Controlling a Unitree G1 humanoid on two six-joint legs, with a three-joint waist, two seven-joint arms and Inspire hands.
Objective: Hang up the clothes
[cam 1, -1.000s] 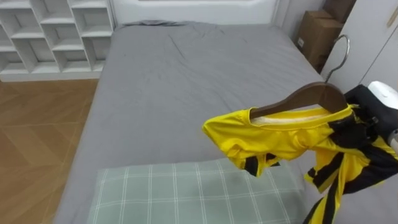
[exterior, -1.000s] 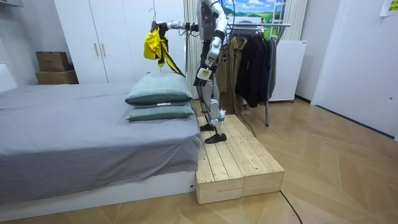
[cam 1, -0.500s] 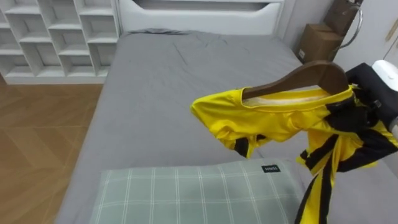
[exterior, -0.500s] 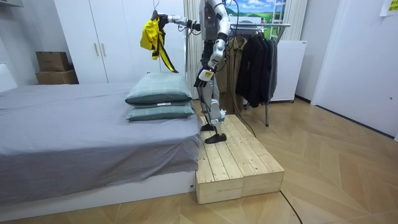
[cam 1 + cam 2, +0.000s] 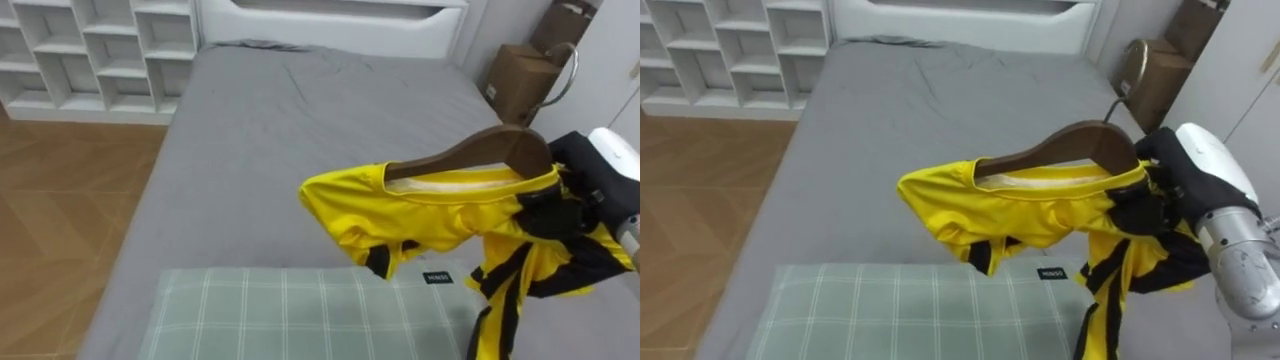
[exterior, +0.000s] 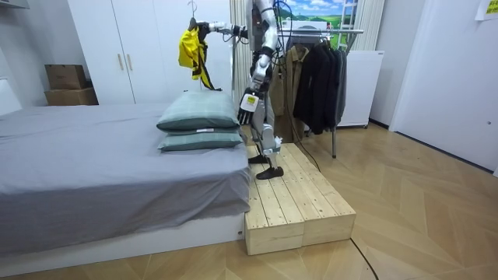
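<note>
A yellow shirt with black stripes (image 5: 420, 210) hangs on a dark wooden hanger (image 5: 480, 152) whose metal hook (image 5: 560, 80) points up. My right hand (image 5: 1165, 170) is shut on the hanger's right end, with shirt cloth bunched under its fingers. It holds them in the air over the grey bed (image 5: 270, 130), above the pillow. In the room view the shirt (image 6: 192, 50) hangs at the end of my outstretched right arm, and my left hand (image 6: 246, 105) hangs low by my hip. I stand on a wooden platform (image 6: 299, 202) beside the bed.
A green checked pillow (image 5: 300, 315) lies below the shirt. White shelves (image 5: 90, 40) stand beyond the bed's left side, cardboard boxes (image 5: 520, 75) at its far right. Behind me is a rack of dark clothes (image 6: 319, 74), and white wardrobe doors (image 6: 132, 47).
The hanger and shirt rose a little, then dipped slightly, still in my right hand. My left hand swung a little lower and toward the bed. The head camera shifted.
</note>
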